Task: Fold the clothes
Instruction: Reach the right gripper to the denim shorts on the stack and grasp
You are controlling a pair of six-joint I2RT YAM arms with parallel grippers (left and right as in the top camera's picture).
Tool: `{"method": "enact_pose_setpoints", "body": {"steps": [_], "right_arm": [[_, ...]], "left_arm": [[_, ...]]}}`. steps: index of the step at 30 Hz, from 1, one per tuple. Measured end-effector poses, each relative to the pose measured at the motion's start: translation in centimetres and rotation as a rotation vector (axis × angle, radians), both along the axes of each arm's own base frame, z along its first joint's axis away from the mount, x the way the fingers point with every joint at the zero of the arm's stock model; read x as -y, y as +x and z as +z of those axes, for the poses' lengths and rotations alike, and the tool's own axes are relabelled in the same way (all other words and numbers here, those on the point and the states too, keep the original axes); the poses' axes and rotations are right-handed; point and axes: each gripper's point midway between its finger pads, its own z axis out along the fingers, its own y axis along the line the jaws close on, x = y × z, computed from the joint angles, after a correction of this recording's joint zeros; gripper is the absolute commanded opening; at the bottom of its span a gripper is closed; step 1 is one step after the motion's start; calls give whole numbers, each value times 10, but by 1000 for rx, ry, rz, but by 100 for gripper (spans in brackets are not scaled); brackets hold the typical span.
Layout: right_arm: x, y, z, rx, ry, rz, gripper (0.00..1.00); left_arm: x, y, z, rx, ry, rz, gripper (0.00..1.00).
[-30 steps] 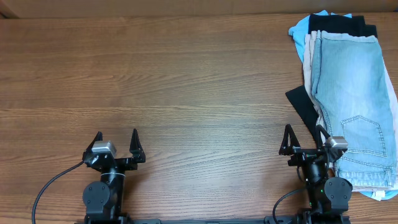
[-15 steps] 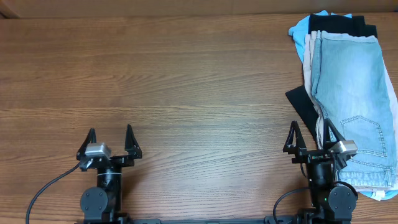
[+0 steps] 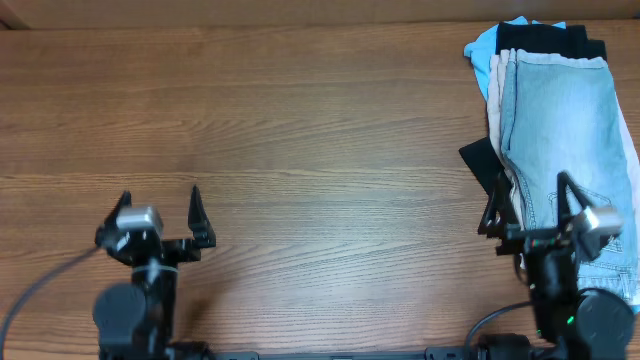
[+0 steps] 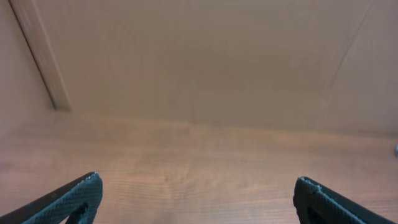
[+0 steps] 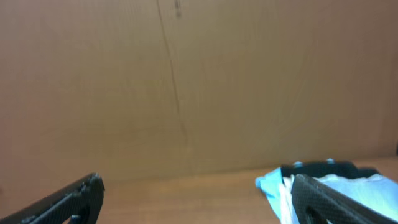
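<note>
Pale denim shorts lie on top of a pile at the right edge of the wooden bench. Beige shorts show along their left side, with a black garment at the far end and a sky-blue garment peeking out beside it. The right hand stands at the near end of that pile, fingers spread wide and holding nothing, while the left hand sits well apart at the near left, equally spread and empty.
</note>
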Motion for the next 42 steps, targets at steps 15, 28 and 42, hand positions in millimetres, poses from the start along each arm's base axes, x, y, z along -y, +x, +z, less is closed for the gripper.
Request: {"method": "enact_pose_setpoints", "body": {"steps": [15, 28, 42], "right_arm": [[2, 106, 18, -659, -85, 24, 100], [129, 155, -86, -976, 11, -371, 100], [303, 112, -231, -1227, 339, -630, 95]], "left_arm": [[11, 81, 19, -631, -29, -71, 100], [26, 125, -48, -859, -127, -142, 100], [36, 135, -79, -941, -170, -191, 100]]}}
